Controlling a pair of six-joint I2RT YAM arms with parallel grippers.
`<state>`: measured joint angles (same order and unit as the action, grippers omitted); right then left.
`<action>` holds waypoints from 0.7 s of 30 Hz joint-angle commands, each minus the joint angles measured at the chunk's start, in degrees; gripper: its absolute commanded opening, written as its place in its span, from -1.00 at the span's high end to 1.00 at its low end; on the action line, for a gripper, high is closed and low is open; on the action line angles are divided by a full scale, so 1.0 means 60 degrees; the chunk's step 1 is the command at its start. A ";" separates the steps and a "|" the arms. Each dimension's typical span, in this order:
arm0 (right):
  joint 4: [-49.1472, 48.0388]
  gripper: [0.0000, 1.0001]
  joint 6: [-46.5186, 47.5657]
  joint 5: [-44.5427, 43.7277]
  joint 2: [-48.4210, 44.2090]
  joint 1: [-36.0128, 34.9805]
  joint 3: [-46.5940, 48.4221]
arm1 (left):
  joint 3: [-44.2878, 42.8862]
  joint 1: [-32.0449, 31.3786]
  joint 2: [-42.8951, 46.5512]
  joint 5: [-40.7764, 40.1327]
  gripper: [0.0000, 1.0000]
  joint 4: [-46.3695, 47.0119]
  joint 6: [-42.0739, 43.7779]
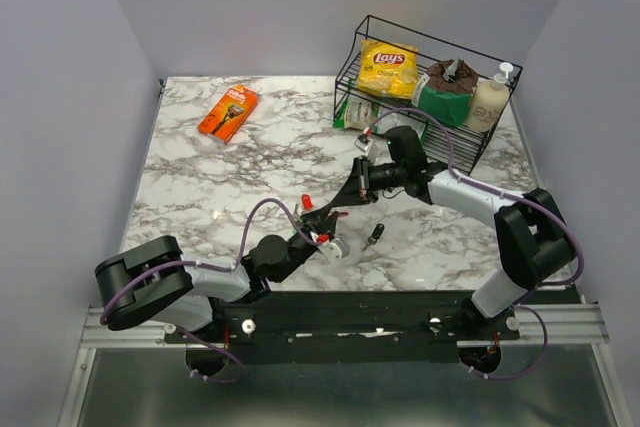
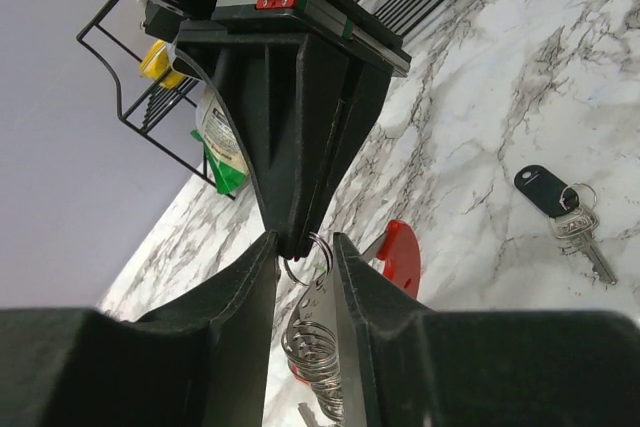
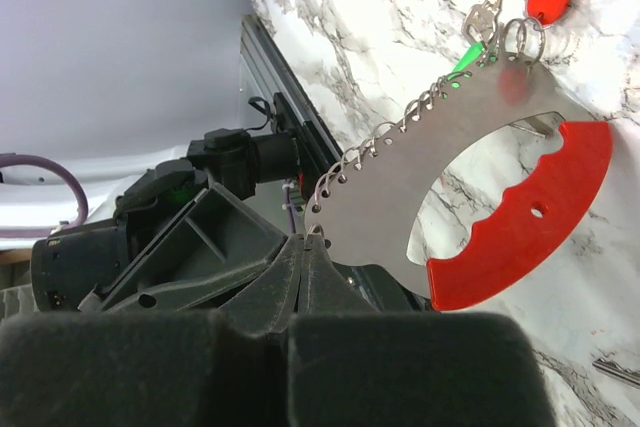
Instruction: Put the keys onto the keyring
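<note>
A wire basket [image 1: 352,47] is set at the counter's [image 1: 200,187] far right, a chip bag [image 1: 388,67] in it; a packet [image 1: 228,112] is laid far left. The keyring [image 3: 450,137] is positioned mid-counter, a loose key [image 1: 377,235] to its right.

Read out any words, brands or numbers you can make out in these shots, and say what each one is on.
"Lay's": on the yellow chip bag.
Orange package: print too blurred to read.
Pump bottle and green packet: labels too small to read.
</note>
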<state>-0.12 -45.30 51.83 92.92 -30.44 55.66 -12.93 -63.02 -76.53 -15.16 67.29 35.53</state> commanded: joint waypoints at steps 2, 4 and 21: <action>-0.0536 0.99 -0.0345 0.0165 -0.0502 0.0004 -0.0209 | -0.0175 -0.0057 -0.0398 -0.0681 0.34 0.0694 -0.0326; -0.0624 0.99 -0.0390 0.0223 -0.0546 0.0004 -0.0253 | -0.0160 -0.0072 -0.0501 -0.0813 0.34 0.0768 -0.0442; -0.3448 0.99 -0.3433 0.0208 -0.0693 0.0063 -0.1292 | 0.0806 -0.0057 0.1343 -0.0565 0.18 0.0870 -0.1219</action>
<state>-9.52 -55.05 51.09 89.80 -30.00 51.00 -9.45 -63.24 -71.02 -19.46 71.42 28.25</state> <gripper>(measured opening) 0.012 0.459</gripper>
